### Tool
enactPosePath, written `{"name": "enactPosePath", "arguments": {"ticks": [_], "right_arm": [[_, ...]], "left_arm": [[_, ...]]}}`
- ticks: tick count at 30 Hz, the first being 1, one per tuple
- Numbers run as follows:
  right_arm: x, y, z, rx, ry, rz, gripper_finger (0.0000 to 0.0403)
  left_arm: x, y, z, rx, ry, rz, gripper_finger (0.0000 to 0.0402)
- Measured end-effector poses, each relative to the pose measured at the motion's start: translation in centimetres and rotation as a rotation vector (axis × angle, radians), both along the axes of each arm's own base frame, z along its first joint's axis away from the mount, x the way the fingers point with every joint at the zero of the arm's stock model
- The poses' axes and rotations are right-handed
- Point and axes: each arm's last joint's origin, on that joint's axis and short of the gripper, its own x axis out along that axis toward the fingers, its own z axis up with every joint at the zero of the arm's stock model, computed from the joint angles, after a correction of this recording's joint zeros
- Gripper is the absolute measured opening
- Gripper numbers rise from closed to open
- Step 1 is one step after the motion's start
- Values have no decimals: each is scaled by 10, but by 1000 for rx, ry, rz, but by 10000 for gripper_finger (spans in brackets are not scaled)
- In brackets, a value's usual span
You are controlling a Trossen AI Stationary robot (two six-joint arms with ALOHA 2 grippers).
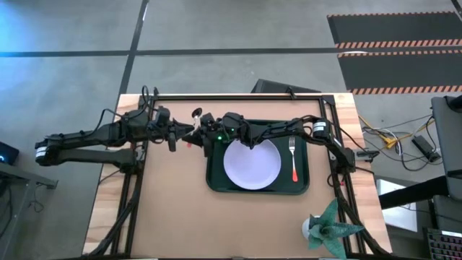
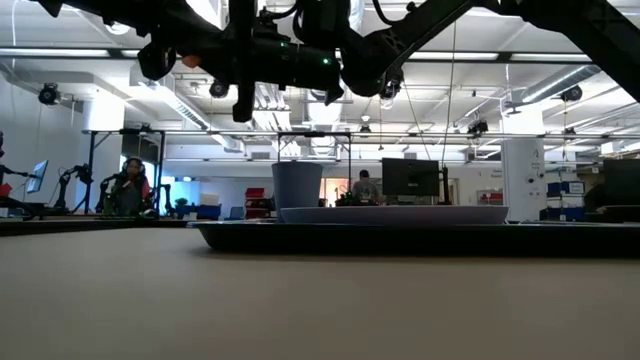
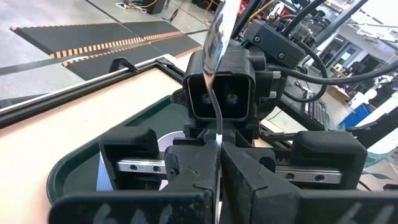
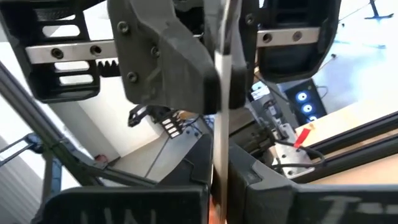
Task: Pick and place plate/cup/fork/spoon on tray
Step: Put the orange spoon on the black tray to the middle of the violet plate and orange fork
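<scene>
We see the wooden bench (image 1: 180, 217) carrying the dark green tray (image 1: 302, 189) near its middle. On the tray lies the lavender plate (image 1: 252, 164), with the fork (image 1: 293, 159) just beside it on the tray floor, tines pointing toward the far edge. In the low view the blue cup (image 2: 297, 186) stands upright on the tray behind the plate's rim.

Both arms meet in the air above the tray's left end. The left gripper (image 1: 189, 133) and the right gripper (image 1: 207, 133) face each other there, nearly touching. Between them is the spoon (image 1: 195, 113), its silver bowl showing above the two grippers in the high view.

In the left wrist view the left gripper's fingers (image 3: 193, 177) are clenched on the spoon's thin stem, which rises in front of the other arm's camera housing. In the right wrist view the right gripper's fingers (image 4: 261, 186) are likewise pressed against the same narrow strip.

A potted plant (image 1: 328, 230) sits at the bench's near right corner.
</scene>
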Motion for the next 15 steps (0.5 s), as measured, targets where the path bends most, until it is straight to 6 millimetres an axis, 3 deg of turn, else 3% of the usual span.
{"name": "enactPosePath", "arguments": {"ticks": [8,15], "right_arm": [[-1,-2,3,24,4,33,21],[-4,-6,4,26,79,24,83]], "left_arm": [[0,0,0,0,1,0,0],[0,0,0,0,0,1,0]]}}
